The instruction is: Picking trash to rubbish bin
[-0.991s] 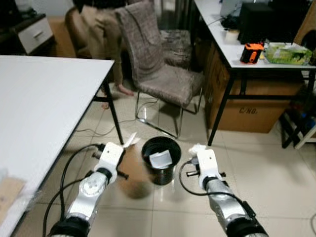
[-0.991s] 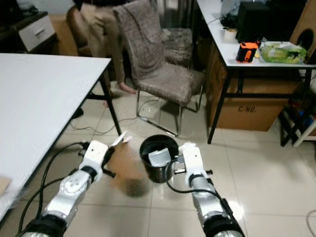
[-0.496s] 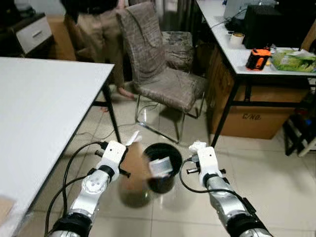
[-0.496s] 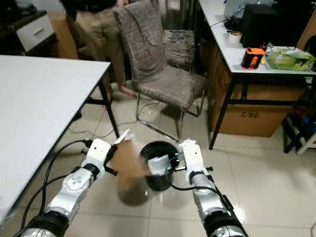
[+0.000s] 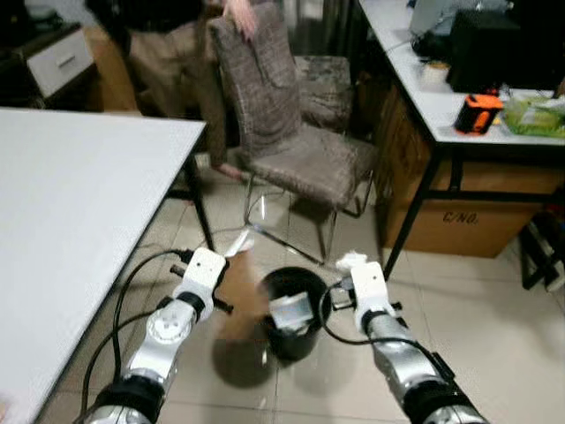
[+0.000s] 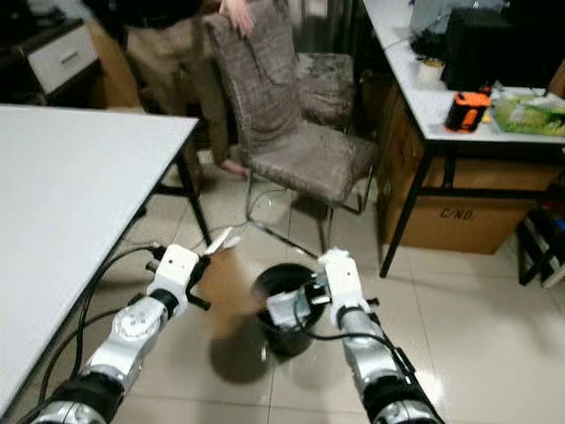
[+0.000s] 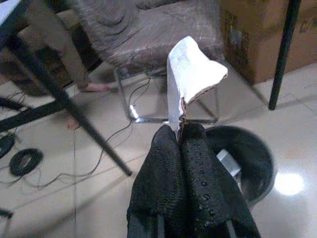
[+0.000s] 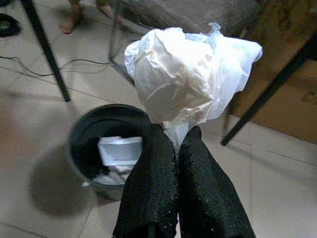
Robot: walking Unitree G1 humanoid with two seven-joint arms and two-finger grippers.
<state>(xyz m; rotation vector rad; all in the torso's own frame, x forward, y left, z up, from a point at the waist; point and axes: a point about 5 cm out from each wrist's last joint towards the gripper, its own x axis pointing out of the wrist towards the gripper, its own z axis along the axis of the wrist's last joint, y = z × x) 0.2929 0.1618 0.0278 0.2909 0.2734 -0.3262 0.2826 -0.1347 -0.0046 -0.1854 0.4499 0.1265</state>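
A black rubbish bin (image 5: pixel 305 334) stands on the tiled floor between my two arms, with white trash (image 8: pixel 118 150) inside it. My left gripper (image 7: pixel 179 130) is shut on a piece of cardboard (image 7: pixel 190 74), white on one face and brown at the edge, held upright just left of the bin's rim. My right gripper (image 8: pixel 176 138) is shut on a crumpled white plastic bag (image 8: pixel 190 79), which hangs at the bin's right rim (image 8: pixel 79 134).
A grey fabric chair (image 5: pixel 300 150) stands just behind the bin, with a person (image 5: pixel 168 44) behind it, one hand on its back. A white table (image 5: pixel 79 203) and its black leg (image 5: pixel 201 212) are on the left. A desk (image 5: pixel 441 106) with a cardboard box (image 5: pixel 468 216) under it is on the right. Cables (image 5: pixel 265 199) lie on the floor.
The whole picture has shifted as the camera moved. Both grippers keep their hold and stay beside the bin. A person's hand now rests on the chair's back.
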